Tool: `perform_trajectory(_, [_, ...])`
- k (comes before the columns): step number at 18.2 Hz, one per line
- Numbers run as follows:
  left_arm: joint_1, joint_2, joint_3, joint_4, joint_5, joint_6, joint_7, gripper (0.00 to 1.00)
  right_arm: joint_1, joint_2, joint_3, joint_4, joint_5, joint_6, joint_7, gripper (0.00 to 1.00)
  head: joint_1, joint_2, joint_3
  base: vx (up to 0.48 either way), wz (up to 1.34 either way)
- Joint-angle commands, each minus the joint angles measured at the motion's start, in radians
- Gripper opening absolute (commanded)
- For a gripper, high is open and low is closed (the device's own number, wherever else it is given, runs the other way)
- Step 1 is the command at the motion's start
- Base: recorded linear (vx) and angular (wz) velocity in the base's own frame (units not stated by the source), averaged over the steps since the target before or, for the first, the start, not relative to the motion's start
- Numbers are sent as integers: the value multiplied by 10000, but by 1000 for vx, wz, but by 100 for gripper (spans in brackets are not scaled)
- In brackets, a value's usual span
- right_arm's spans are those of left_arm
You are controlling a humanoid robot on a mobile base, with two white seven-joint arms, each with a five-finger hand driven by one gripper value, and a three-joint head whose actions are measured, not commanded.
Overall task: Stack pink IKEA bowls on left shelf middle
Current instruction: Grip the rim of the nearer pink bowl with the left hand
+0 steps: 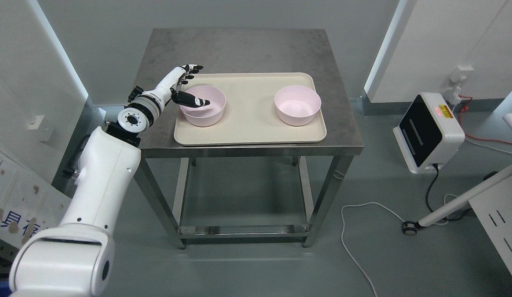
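Two pink bowls stand upright on a cream tray (251,136) on a steel table. The left bowl (204,117) is near the tray's left edge and the right bowl (298,108) near its right edge. My left hand (202,84) reaches in from the lower left and straddles the left bowl's far-left rim. Its thumb (194,101) lies inside the bowl, while the fingers (190,71) are spread outside, up and back from the rim. The hand is open and the bowl rests on the tray. My right arm is out of the picture.
The steel table (247,49) has bare surface behind the tray. A white and black device (427,132) with a cable stands on the floor at right. A white wheeled stand leg (458,202) crosses the lower right. White panels line the left side.
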Motion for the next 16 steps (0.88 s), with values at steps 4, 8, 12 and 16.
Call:
perform_trajectory(4, [-99, 33, -714, 1183, -35, -6, 317, 72, 1, -175, -92, 0, 77, 1, 4, 100, 0, 0, 0, 0, 0])
perform_trajectory(8, [-130, -28, -992, 1183, -20, -36, 317, 62, 1, -175, -92, 0, 77, 1, 4, 100, 0, 0, 0, 0, 0])
perform_trajectory(12, [-252, -135, -992, 1167, -20, -113, 332, 42, 1, -175, -92, 0, 77, 1, 4, 100, 0, 0, 0, 0, 0])
perform_trajectory(16, [-437, -212, -992, 1167, -20, -235, 332, 28, 1, -175, -92, 0, 77, 1, 4, 100, 0, 0, 0, 0, 0])
